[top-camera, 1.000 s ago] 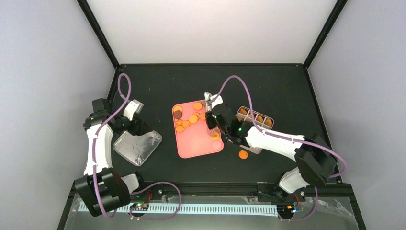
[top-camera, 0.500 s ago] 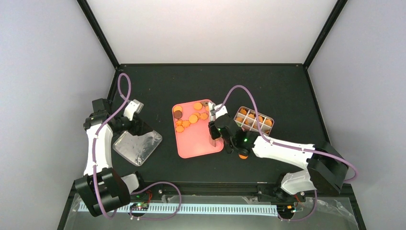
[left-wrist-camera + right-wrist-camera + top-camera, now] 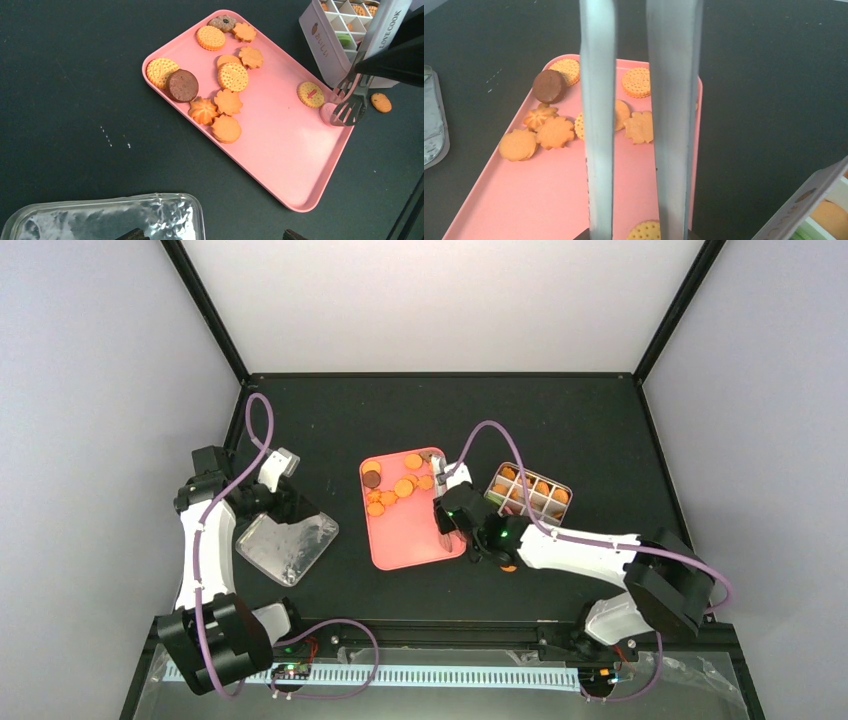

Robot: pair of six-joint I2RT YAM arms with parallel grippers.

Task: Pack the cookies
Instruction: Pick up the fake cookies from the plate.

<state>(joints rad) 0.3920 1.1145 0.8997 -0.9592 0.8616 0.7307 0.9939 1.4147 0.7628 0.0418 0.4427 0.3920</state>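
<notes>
Cookies (image 3: 227,80) fill the pink tray's (image 3: 280,165) 11 o'clock end. Your right gripper (image 3: 382,60) squeezes metal tongs (image 3: 350,97), maybe touching a pink cookie (image 3: 327,112). Your left gripper (image 3: 214,234) has fingers apart.

Overhead and both close wrist views share the tray (image 3: 410,537).

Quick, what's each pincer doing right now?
Left pincer: open, fingers wide apart.
Right pincer: closed on the metal tongs.
</notes>
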